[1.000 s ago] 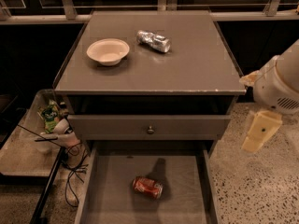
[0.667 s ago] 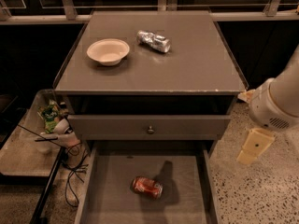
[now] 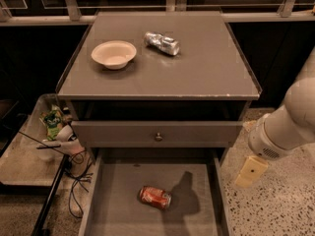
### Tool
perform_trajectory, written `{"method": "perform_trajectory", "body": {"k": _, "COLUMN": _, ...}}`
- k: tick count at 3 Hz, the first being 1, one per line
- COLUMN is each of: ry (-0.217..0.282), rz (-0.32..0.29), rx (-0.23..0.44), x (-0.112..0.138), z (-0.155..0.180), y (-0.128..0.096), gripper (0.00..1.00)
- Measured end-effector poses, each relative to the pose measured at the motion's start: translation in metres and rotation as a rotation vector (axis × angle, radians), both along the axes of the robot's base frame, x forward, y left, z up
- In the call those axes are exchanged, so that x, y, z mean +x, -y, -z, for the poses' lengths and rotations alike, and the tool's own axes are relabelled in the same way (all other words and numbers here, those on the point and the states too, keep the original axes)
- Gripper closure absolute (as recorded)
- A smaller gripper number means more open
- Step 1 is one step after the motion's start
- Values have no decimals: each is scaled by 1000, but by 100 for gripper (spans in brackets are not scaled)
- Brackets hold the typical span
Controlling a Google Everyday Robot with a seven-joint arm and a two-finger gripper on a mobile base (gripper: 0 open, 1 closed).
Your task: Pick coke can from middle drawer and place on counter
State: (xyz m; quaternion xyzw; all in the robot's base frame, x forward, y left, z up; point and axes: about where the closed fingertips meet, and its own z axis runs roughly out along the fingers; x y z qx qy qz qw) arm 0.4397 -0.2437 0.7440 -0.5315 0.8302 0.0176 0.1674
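The gripper (image 3: 251,171) hangs outside the right wall of the open middle drawer (image 3: 115,200), over the speckled floor (image 3: 288,210), and from where I stand I cannot tell whether it is spread or closed. The coke can (image 3: 155,197) lies on its side on the drawer's bare bottom, well to the gripper's left and untouched by it. Higher up and also to the gripper's left, the counter (image 3: 211,73) carries a white bowl (image 3: 113,54) and a shiny silver can (image 3: 162,43), set apart from each other.

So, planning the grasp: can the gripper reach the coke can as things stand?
Probably yes: the coke can lies alone in the open middle drawer, uncovered from above, and the gripper hangs just right of the drawer's side wall.
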Motion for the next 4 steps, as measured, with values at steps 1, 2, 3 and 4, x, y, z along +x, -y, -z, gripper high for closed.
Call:
{"method": "perform_trajectory", "body": {"k": 1, "ry": -38, "rz": 49, "rx": -8, "x": 5, "z": 46, "y": 7, "gripper": 0}}
{"method": "perform_trajectory", "body": {"k": 2, "ry": -32, "rz": 44, "rx": -12, "x": 3, "z": 50, "y": 5, "gripper": 0}}
{"method": "perform_trajectory", "body": {"k": 3, "ry": -60, "rz": 15, "rx": 45, "x": -6, "z": 81, "y": -8, "gripper": 0}}
{"method": "perform_trajectory", "body": {"k": 4, "ry": -66, "rz": -23, "rx": 182, "x": -20, "z": 123, "y": -27, "gripper": 0}}
